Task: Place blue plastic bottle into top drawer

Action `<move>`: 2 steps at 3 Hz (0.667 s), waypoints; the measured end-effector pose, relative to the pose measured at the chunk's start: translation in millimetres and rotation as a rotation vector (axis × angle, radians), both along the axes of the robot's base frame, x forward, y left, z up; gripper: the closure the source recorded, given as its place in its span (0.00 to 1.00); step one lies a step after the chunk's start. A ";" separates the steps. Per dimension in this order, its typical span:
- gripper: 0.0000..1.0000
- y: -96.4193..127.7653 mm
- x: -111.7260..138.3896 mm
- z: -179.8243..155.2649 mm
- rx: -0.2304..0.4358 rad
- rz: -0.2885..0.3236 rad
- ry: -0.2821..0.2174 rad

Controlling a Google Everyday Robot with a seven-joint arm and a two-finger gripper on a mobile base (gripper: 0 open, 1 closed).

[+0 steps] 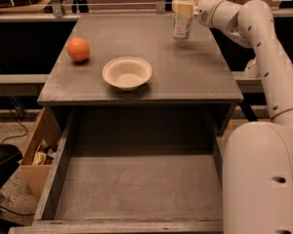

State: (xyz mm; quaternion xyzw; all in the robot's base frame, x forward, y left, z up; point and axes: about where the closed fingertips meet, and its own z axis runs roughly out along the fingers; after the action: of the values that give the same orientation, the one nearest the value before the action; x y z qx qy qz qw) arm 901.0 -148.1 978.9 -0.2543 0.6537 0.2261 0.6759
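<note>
Blue plastic bottle [181,29] is standing upright at the far right of the bench [195,74], the pincer [183,8] clasping its upper half; the top drawer [136,186] is sitting open below, well apart.

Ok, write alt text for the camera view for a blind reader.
The robot's gripper grasps the upright blue plastic bottle at the far right corner of the grey table. An orange and a white bowl sit nearer; the top drawer below stands open.
</note>
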 end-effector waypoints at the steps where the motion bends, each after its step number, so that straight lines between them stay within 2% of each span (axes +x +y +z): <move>1: 1.00 -14.4 -15.5 33.1 -0.014 -0.036 -0.039; 2: 1.00 -32.1 -44.0 65.2 -0.038 -0.080 -0.092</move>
State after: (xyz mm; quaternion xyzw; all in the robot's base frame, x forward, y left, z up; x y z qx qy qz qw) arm 857.0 -180.2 1044.1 -0.2506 0.6359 0.1746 0.7087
